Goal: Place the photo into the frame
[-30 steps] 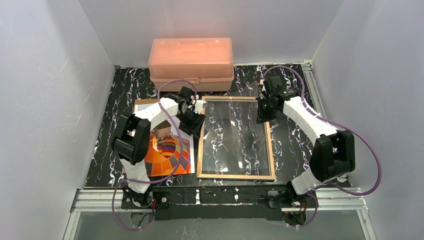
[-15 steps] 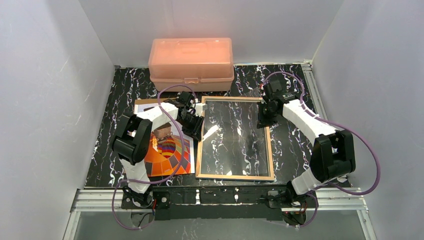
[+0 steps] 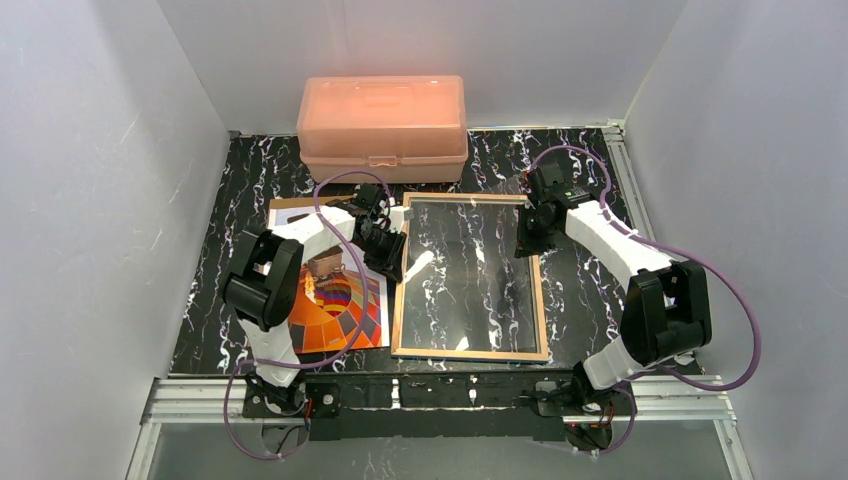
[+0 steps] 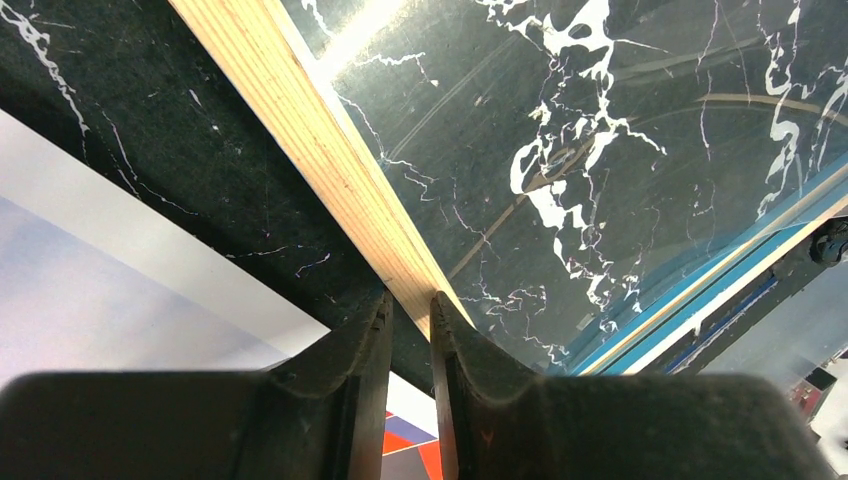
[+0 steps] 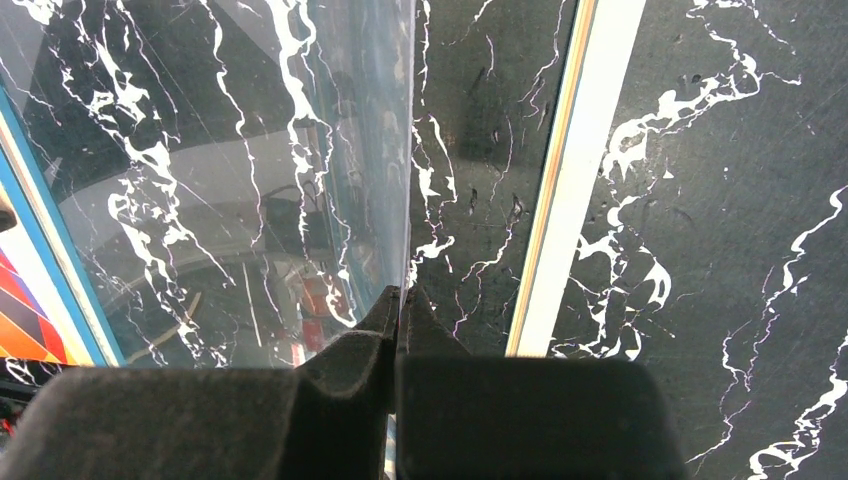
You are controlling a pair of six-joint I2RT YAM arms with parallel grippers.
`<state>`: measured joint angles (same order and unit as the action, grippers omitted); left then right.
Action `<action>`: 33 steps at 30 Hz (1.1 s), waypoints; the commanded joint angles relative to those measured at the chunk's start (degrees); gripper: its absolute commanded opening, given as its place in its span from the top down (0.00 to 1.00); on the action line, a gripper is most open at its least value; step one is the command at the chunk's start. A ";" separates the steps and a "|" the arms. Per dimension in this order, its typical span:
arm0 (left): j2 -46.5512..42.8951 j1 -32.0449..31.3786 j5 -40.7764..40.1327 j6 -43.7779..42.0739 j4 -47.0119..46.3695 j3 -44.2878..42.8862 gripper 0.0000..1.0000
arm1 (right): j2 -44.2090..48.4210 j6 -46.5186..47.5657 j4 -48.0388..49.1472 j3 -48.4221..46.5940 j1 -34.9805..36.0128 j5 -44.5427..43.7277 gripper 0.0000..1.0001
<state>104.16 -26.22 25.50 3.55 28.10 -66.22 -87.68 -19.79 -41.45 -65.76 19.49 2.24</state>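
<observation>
The left gripper (image 4: 410, 305) has its two fingers pressed in on the left wooden side of the frame (image 4: 300, 120), about halfway along that side. The wood runs right into the small gap between them, so it looks like a pinch. The right gripper (image 5: 402, 300) has its fingers pressed together on the thin edge of the clear sheet (image 5: 250, 150). The sheet looks tipped up off the right side of the frame.

The frame lies flat in the middle of the table (image 3: 500, 150). The photo (image 3: 330, 315) lies flat just left of it, partly under the left arm (image 3: 300, 235). A pink box (image 3: 380, 115) sits at the far side, apart from both.

The step in hand looks like opening the frame. To do it well, the left fingers should hold the wood down firmly. The right fingers should lift the sheet slowly, so the frame does not slide or jump. The sheet is thin and looks slippery, so a gentle, steady pull is best.

Some things are hard to see. The arm covers part of the photo. The sheet is see-through and shiny, so its ends are hard to find. I cannot tell how high it is lifted, or whether its left edge rests in the frame.
</observation>
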 commanded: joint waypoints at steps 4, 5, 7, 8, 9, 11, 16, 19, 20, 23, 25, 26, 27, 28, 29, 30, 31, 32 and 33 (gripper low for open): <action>-1.31 -0.03 -1.65 -0.74 0.43 2.01 0.83 | 3.10 -2.96 -2.58 2.92 0.06 -0.33 0.99; -1.35 -0.01 -1.71 -0.88 0.41 2.05 0.83 | 3.12 -3.17 -2.38 3.23 0.03 0.06 0.99; -1.35 0.02 -1.85 -1.19 0.51 1.99 0.83 | 2.81 -3.32 -2.40 3.43 0.03 0.16 0.99; -1.40 0.00 -1.94 -1.28 0.55 1.97 0.83 | 2.59 -3.32 -2.44 3.53 0.07 0.23 0.99; -1.42 0.00 -2.02 -1.33 0.55 1.89 0.83 | 2.48 -3.28 -2.55 3.45 0.03 0.22 0.99; -1.50 0.03 -2.06 -1.61 0.64 2.00 0.83 | 2.51 -3.06 -2.34 3.42 0.09 0.71 0.99; -1.71 0.03 -2.04 -1.46 0.95 2.12 0.85 | 3.20 -3.86 -3.53 2.95 0.04 -0.58 0.99; -2.15 0.03 -1.77 -1.26 0.87 2.39 0.85 | 4.40 -4.51 -3.64 3.31 0.03 -1.36 0.99; -2.35 0.03 -1.77 -1.20 0.89 2.53 0.85 | 4.63 -4.75 -3.88 3.43 0.06 -1.25 0.99; -2.47 0.02 -2.28 -1.32 0.87 2.83 0.86 | 5.23 -5.15 -4.43 3.27 0.04 -0.11 0.99; -2.56 0.03 -2.38 -1.47 0.70 3.15 0.86 | 5.65 -5.38 -4.52 3.26 0.10 0.80 0.99; -2.63 -0.02 -2.46 -1.60 0.65 3.30 0.87 | 5.79 -5.47 -4.52 3.16 0.09 1.27 0.99; -2.71 0.02 -2.45 -1.73 0.51 3.45 0.87 | 5.83 -5.59 -4.44 3.00 0.10 1.87 0.99; -2.77 0.01 -2.61 -1.72 0.36 3.58 0.87 | 5.77 -5.79 -4.44 2.84 0.08 2.59 0.99; -2.82 0.02 -2.57 -1.83 0.28 3.70 0.87 | 5.70 -6.05 -4.38 2.71 0.07 3.81 0.99; -2.94 0.03 -2.64 -1.94 0.18 3.84 0.88 | 5.64 -6.31 -4.30 2.47 0.01 5.22 0.99; -2.99 0.03 -2.64 -1.96 0.12 3.96 0.88 | 5.55 -6.72 -4.16 2.17 -0.09 6.60 0.99; -3.00 0.03 -2.64 -2.04 0.15 4.05 0.88 | 5.51 -6.99 -4.02 1.87 -0.14 7.71 0.99; -2.92 0.02 -2.72 -2.08 0.12 4.07 0.88 | 5.50 -7.28 -3.96 1.39 -0.35 8.75 0.99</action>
<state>102.37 -26.20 25.47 3.27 27.00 -64.07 -83.31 -24.97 -42.48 -62.87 19.35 4.91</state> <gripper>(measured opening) 0.128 0.054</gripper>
